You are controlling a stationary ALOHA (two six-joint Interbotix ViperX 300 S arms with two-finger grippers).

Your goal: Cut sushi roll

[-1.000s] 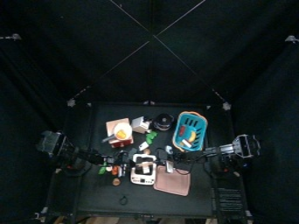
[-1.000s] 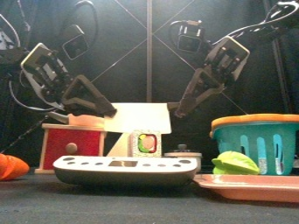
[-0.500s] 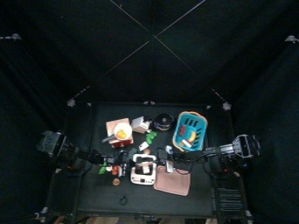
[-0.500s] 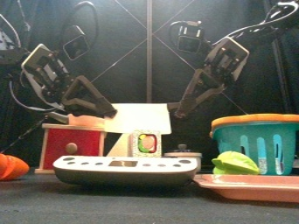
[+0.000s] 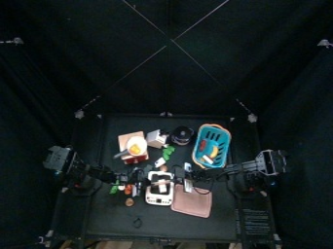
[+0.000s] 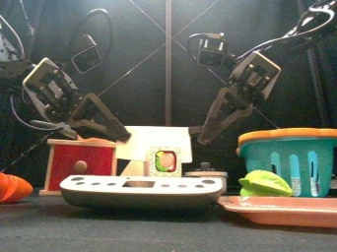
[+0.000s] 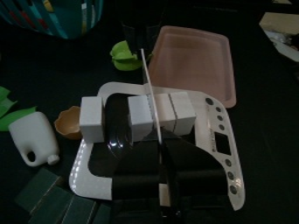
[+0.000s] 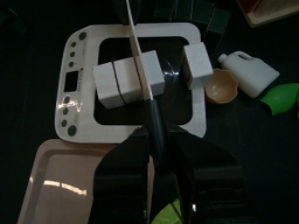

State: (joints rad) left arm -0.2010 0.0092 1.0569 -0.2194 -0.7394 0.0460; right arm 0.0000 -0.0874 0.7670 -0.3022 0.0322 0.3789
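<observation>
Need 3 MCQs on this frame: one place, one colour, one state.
1. Where is the roll?
A. in the basket
B. on the white board
C. on the tray

2. What colour is the basket?
A. teal
B. red
C. white

3. What state is the tray in?
A. stacked with food
B. flipped over
C. bare

Answers:
1 B: the left wrist view shows the roll lying on the board.
2 A: the basket has teal walls.
3 C: the tray shows only its pink floor.
</observation>
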